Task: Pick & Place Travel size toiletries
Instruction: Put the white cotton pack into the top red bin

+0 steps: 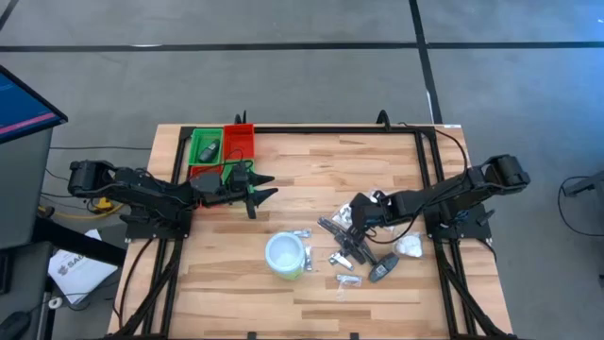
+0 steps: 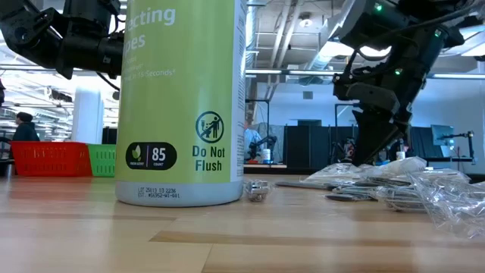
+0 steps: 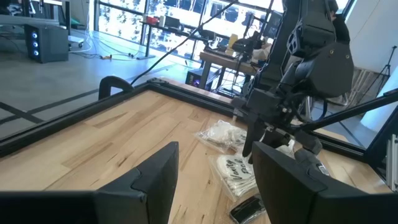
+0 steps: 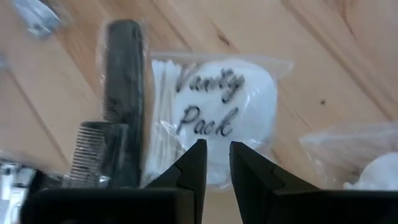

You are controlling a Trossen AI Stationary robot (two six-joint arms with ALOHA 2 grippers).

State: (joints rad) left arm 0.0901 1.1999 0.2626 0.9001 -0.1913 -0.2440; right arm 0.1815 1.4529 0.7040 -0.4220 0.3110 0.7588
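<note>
Under the right gripper (image 4: 216, 163), a clear "Vanity Pack" sachet (image 4: 214, 109), flat on the table (image 1: 311, 179); beside it a black comb (image 4: 121, 99), long axis parallel to the cotton swabs inside. Fingers nearly together just above the sachet (nothing gripped). Left gripper (image 1: 257, 189) open beside the compartment tray (image 1: 223, 149), empty.

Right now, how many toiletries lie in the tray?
1: a dark item in a green compartment of the tray. The left arm covers the tray's near part, so more may be hidden.
</note>
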